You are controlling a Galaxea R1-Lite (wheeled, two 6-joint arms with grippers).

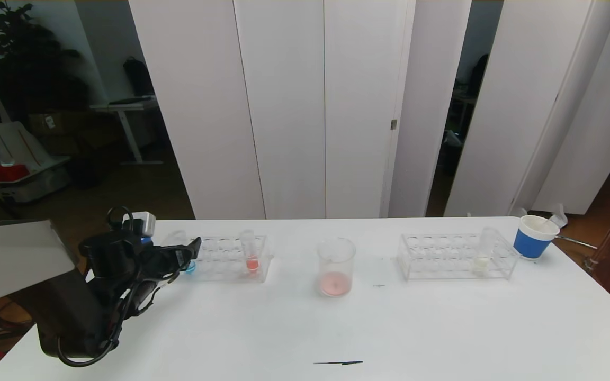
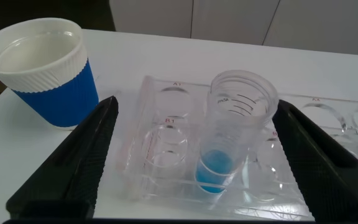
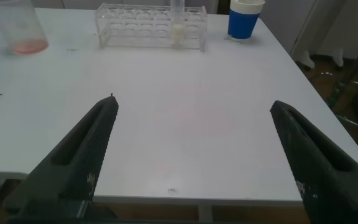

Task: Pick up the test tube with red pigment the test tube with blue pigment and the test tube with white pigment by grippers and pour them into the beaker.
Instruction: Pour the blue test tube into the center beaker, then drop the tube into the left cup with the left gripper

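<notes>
Standing upright in the end of the left rack [image 2: 166,155], the blue tube [image 2: 229,146] has the left gripper [image 2: 197,155] around it: one finger [image 2: 73,162] on each side, spread wide, neither touching the glass. In the head view the left gripper [image 1: 178,259] sits at the rack's [image 1: 231,259] outer end, and the tube's clear top and blue bottom [image 1: 189,268] peek out past it. A red tube [image 1: 250,254] stands further along the same rack, toward the table's middle. Just beside that rack, in the left wrist view, is a paper cup [image 2: 42,68] with a blue band.

The beaker [image 1: 336,266] stands in the middle of the table [image 1: 305,328], apart from both racks, with pink-red pigment at its bottom. The white tube [image 1: 482,251] stands upright near the outer end of the right rack [image 1: 456,256], and a second blue-banded cup [image 1: 534,236] sits just beyond it near the table's right edge.

The right gripper [image 3: 194,155] hangs over the near edge of the table, well away from the right rack [image 3: 151,25], with its fingers wide apart and holding nothing. A dark mark [image 1: 338,363] lies on the table near the front.
</notes>
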